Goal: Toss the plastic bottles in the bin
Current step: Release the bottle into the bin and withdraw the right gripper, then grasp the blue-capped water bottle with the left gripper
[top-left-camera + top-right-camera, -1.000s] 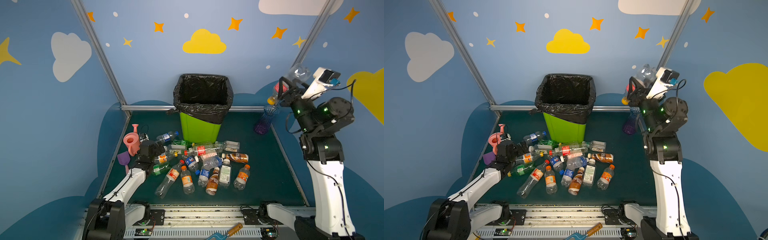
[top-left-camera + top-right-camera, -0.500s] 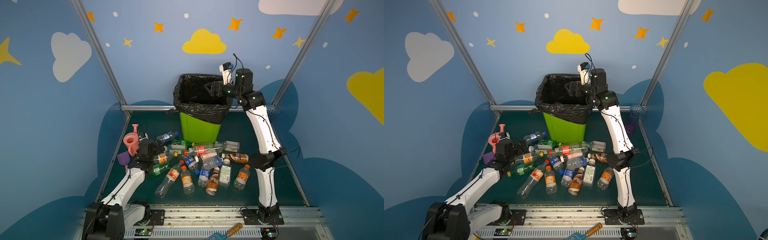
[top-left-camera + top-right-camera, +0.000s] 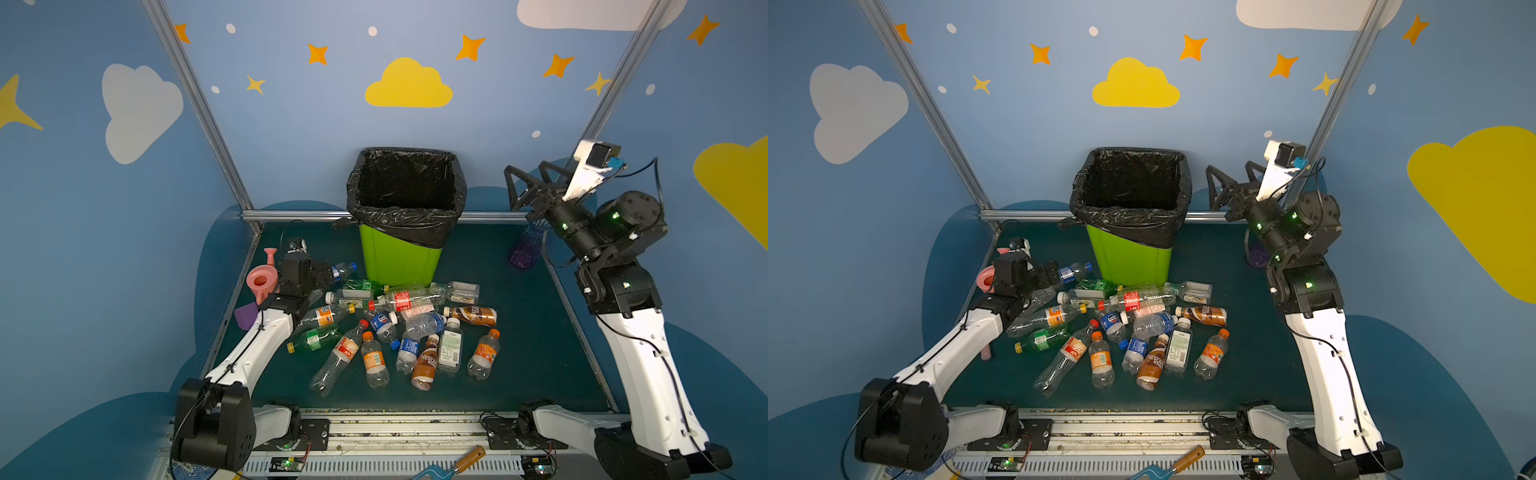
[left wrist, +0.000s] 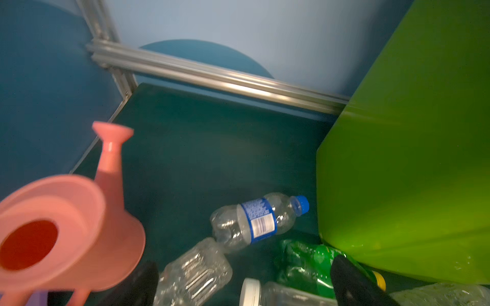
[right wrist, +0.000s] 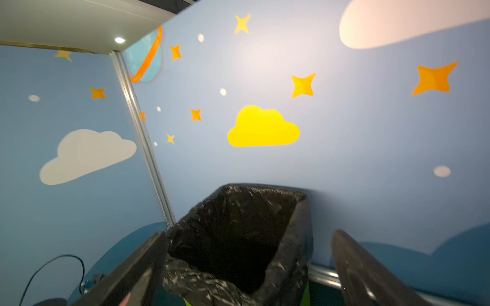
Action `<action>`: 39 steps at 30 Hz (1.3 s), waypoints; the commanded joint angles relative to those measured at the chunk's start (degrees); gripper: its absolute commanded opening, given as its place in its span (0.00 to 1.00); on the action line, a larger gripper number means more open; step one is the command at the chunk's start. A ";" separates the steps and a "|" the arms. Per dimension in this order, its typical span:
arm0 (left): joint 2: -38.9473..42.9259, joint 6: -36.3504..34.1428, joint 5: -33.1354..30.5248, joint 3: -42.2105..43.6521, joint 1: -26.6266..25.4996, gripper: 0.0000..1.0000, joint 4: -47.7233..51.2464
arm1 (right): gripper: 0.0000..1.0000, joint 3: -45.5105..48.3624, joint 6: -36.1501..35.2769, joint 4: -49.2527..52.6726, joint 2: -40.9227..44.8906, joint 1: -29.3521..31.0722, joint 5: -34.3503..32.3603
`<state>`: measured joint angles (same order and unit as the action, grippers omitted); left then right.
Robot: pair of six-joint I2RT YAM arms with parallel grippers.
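Lime-green bin (image 3: 399,257), its black-lined inside too dark to read, is standing behind the plastic bottles (image 3: 403,299) strewn on the tabletop (image 3: 532,332), with the right pincer (image 3: 523,168) hanging spread near its rim and the left pincer (image 4: 242,265) gaping among them.

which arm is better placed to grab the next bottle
Left. The left gripper is open and low at the edge of the bottles, with a clear bottle just ahead. The right gripper is open, empty and raised beside the bin, away from them.
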<state>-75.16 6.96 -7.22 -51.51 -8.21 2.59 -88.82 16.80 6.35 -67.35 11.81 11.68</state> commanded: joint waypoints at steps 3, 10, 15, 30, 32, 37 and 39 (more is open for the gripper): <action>-10.69 -13.10 2.61 -7.77 -0.91 1.00 10.41 | 0.98 18.86 6.86 0.36 1.02 -6.74 1.26; -23.38 -18.74 4.69 -17.19 -0.58 0.99 14.13 | 0.98 38.98 12.91 -3.73 5.27 -12.17 7.21; -28.76 -25.07 5.11 -24.91 -0.48 0.96 21.57 | 0.98 48.88 13.79 -5.72 6.09 -14.32 10.19; -35.18 -32.87 7.11 -32.23 0.65 0.86 27.91 | 0.98 53.57 11.24 -2.26 8.32 -18.78 10.48; -35.75 -34.33 7.81 -32.61 0.56 0.86 28.52 | 0.98 52.64 10.05 0.05 8.69 -19.18 10.59; -38.16 -34.81 6.70 -35.18 0.91 0.82 29.13 | 0.98 54.04 10.61 0.38 9.69 -20.77 10.83; -39.36 -34.49 6.56 -36.26 0.98 0.80 29.31 | 0.98 54.75 11.40 -0.02 9.78 -21.41 11.40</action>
<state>-112.86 -26.68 -0.73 -85.56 -7.51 30.35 -34.39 28.14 5.37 -58.59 -8.84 22.11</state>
